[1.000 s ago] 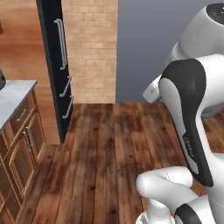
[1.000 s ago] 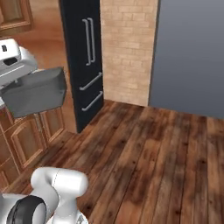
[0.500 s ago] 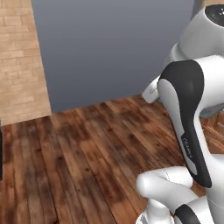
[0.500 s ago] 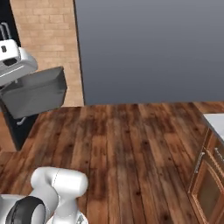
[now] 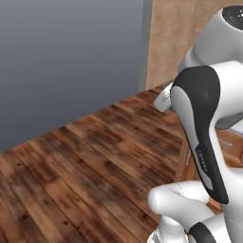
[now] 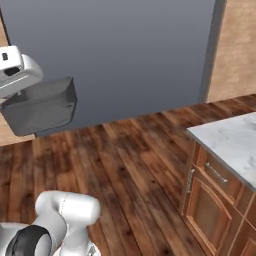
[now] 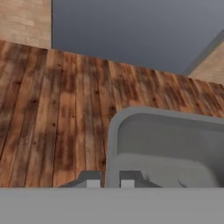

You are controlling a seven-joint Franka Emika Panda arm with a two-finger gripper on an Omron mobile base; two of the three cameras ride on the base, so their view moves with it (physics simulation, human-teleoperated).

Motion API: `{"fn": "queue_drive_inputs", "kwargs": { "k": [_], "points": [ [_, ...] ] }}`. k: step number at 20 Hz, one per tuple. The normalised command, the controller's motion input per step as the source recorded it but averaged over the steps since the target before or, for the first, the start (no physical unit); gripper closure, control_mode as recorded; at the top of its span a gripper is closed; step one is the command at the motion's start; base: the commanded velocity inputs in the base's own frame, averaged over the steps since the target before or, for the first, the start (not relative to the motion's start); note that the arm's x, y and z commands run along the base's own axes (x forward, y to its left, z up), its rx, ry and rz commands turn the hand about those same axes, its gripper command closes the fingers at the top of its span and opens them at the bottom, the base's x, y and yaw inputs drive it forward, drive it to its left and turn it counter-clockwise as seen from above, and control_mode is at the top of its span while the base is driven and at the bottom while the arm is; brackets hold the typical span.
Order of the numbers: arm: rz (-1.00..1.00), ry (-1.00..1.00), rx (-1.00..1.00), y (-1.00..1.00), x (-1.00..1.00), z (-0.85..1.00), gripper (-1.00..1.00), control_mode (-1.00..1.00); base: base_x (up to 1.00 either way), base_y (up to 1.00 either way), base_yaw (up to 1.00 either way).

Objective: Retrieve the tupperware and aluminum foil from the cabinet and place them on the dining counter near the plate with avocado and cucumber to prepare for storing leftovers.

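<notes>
The white robot arm with dark joints (image 5: 204,142) rises folded from its base, elbow bent high, and its hand is carried up at the left of the right base view, well above the floor. The gripper (image 7: 107,180) is closed tight on the near wall of the dark grey open-top rectangular plastic tupperware tub with a flared rim (image 6: 42,106) — in the hand view one small finger tip (image 7: 91,179) sits outside the rim and the other just inside, with the wall pinched between them. The tub hangs in the air, its open hollow turned towards the hand camera, touching nothing else. Below it lies the brown wooden plank floor (image 6: 125,165). Off to the right stands a corner of the white-grey veined marble counter top (image 6: 230,142) on its brown panelled wooden base — well apart from the tub. Farthest back is a plain blue-grey wall (image 6: 135,55), with tan brick (image 7: 24,19) beside it.
</notes>
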Motion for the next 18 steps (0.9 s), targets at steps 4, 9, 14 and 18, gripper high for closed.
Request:
{"fn": "queue_drive_inputs", "kwargs": {
  "k": [4,9,14,18],
  "points": [
    [0.00,0.00,0.00,0.00,0.00,0.00,1.00,1.00,1.00,0.31,-0.42],
    [0.00,0.00,0.00,0.00,0.00,0.00,1.00,1.00,1.00,0.31,-0.40],
    [0.00,0.00,0.00,0.00,0.00,0.00,1.00,1.00,1.00,0.27,-0.40],
    [0.00,0.00,0.00,0.00,0.00,0.00,1.00,1.00,1.00,0.20,-0.43]
  ]
}}
